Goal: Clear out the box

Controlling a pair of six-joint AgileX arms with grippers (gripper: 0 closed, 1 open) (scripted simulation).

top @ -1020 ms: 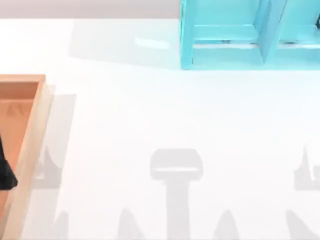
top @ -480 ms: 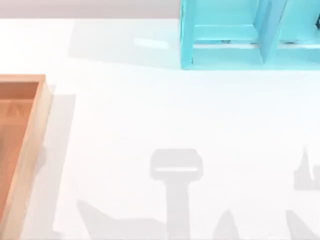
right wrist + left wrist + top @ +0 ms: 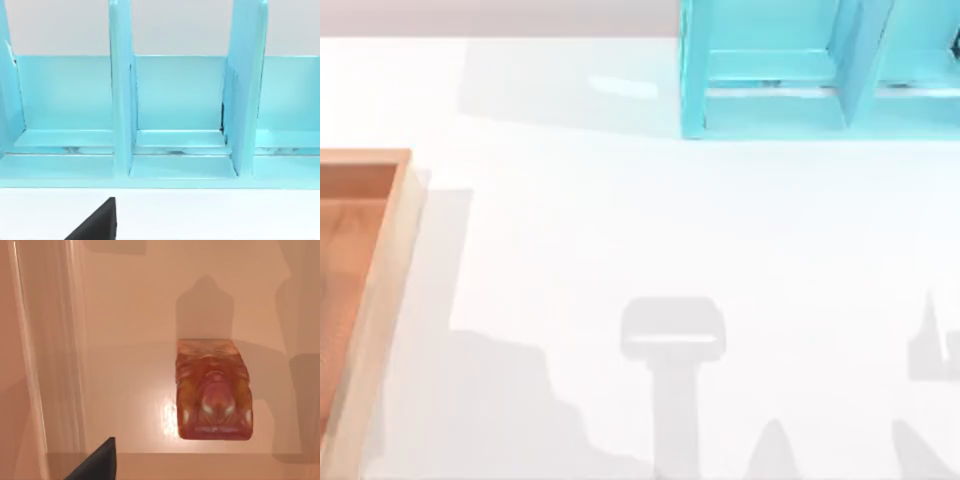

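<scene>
The box (image 3: 386,270), light-brown wood with pale rims and an orange-brown floor, lies at the table's left edge in the top view. The left wrist view looks down onto the box floor (image 3: 125,365) beside one pale rim (image 3: 50,365). A glossy red-orange rectangular packet (image 3: 213,390) lies flat on that floor. A dark tip of my left gripper (image 3: 100,462) hangs above the floor, apart from the packet. A dark tip of my right gripper (image 3: 97,222) hovers over the white table, facing the turquoise shelf.
A turquoise shelf-like frame (image 3: 800,80) with upright dividers stands at the back right, with its open compartments (image 3: 175,115) in the right wrist view. White table (image 3: 620,220) stretches between box and shelf, crossed by grey shadows near the front edge.
The dark arm part over the box at the top view's left edge has gone from sight. The grey shadow at the front left has grown and spread rightward.
</scene>
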